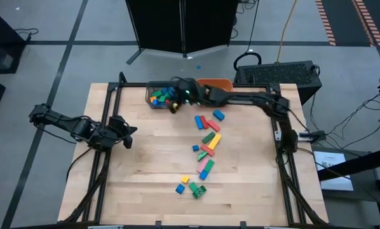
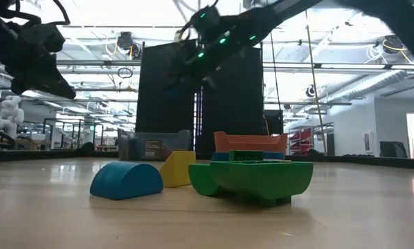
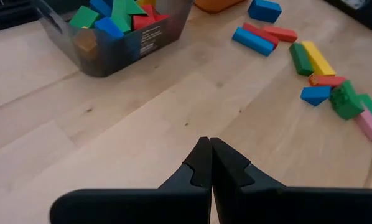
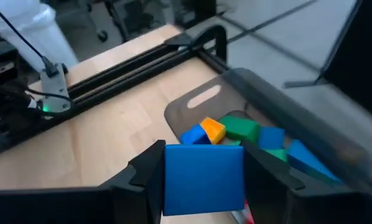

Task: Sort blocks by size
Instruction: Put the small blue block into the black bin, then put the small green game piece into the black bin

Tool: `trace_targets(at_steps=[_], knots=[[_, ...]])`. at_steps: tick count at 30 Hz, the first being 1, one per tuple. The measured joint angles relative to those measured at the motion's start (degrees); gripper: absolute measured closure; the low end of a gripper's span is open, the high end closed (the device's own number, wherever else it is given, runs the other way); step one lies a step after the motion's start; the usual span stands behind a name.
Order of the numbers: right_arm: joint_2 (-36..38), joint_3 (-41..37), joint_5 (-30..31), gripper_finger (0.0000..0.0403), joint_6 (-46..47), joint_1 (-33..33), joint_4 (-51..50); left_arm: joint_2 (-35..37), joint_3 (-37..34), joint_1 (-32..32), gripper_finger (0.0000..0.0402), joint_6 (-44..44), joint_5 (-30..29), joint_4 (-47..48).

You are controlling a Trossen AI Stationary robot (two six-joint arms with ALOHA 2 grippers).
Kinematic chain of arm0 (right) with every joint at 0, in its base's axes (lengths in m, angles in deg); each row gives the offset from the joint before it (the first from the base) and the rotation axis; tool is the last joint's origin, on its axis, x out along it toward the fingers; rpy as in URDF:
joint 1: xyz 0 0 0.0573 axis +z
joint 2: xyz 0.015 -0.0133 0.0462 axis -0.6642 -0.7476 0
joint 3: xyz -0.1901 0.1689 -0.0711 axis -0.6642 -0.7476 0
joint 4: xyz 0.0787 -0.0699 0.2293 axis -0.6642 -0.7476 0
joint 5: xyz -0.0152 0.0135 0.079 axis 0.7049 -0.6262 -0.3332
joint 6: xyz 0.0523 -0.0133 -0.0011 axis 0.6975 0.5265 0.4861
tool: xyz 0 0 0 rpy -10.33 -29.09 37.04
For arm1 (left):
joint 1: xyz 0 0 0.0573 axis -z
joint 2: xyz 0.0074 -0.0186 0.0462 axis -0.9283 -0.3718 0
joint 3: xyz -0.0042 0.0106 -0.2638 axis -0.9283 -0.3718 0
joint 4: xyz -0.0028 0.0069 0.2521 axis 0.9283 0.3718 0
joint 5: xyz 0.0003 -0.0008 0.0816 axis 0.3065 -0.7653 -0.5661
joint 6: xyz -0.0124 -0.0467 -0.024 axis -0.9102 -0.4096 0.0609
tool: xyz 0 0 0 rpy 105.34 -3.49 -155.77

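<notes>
Blocks (image 1: 207, 141) of red, green, blue, yellow and pink lie in a loose line down the middle of the table, with a few more near the front (image 1: 191, 186). A grey bin (image 1: 161, 95) at the far edge holds several blocks (image 4: 248, 134). An orange bin (image 1: 217, 83) stands beside it. My right gripper (image 1: 175, 105) hovers at the grey bin's near edge, shut on a blue block (image 4: 203, 179). My left gripper (image 3: 209, 144) is shut and empty over the table's left side (image 1: 128, 132). My right gripper pinches the blue block between its two fingers (image 4: 144, 174), one on each opposite side (image 4: 171, 180). The block is lifted clear, held above the table by the grey bin's near rim.
Dark metal rails (image 1: 110, 108) run along the table's left, right and far edges. Bare wood lies at the table's left and near left (image 1: 139, 172). Cables and equipment stand beyond the far right corner (image 1: 285, 73).
</notes>
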Motion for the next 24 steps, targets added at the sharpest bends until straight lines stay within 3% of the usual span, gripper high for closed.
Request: trace_targets(at_steps=[5, 12, 16, 20, 22, 24], knots=[[-11.44, 16.54, -4.44, 0.0242, 0.88, -1.79, -10.43, -0.24, 0.00, 0.02, 0.0401, 0.01, -0.02, 0.59], [-20.09, 34.42, -4.40, 0.0117, -1.95, -3.31, -25.23, -0.31, 0.00, 0.01, 0.0401, 1.13, 0.00, 0.77], [-20.05, 37.44, -5.62, 0.0101, -3.20, -4.57, -29.04, -0.31, 0.00, 0.01, 0.0401, 1.23, 0.03, 0.99], [-15.60, 38.90, -22.25, 0.0120, -9.58, -4.77, -40.02, -0.31, 0.00, 0.00, 0.0401, 1.35, 1.03, 2.01], [-11.89, 38.85, -30.79, 0.0130, -12.55, -2.93, -49.00, -0.31, 0.00, 0.00, 0.0401, 1.37, 1.56, 2.25], [-8.69, 38.96, -35.49, 0.0138, -17.89, 0.01, -60.97, -0.31, 0.00, 0.00, 0.0402, 1.46, 1.79, 2.43]])
